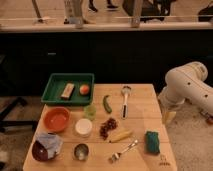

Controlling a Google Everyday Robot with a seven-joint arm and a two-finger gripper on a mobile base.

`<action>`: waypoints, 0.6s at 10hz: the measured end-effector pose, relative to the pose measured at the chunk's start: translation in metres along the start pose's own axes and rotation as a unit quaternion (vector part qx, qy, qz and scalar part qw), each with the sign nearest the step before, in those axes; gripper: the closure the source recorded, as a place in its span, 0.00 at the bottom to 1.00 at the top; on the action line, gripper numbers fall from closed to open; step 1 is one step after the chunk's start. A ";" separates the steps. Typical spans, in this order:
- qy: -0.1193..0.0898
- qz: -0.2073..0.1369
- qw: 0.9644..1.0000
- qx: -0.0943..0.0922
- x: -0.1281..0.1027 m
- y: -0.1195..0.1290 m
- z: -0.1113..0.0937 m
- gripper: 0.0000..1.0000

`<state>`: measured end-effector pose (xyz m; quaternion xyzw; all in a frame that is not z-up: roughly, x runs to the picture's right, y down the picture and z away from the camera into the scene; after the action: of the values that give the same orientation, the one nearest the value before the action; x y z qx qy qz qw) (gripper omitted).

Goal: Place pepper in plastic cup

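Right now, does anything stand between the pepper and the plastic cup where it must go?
Nothing visible does: the pepper lies just right of the plastic cup, bare table between them. The gripper hangs beside the table's right edge; a metal spoon lies flat between it and the pepper.

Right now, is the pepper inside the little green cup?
Out: the pepper lies on the wooden table beside the plastic cup. The gripper hangs by the table's right edge.
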<state>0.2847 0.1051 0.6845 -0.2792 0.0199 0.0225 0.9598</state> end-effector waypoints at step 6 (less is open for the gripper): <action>0.007 0.014 1.000 0.002 0.000 0.000 0.001 0.20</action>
<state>0.2848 0.1051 0.6851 -0.2767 0.0304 0.0342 0.9599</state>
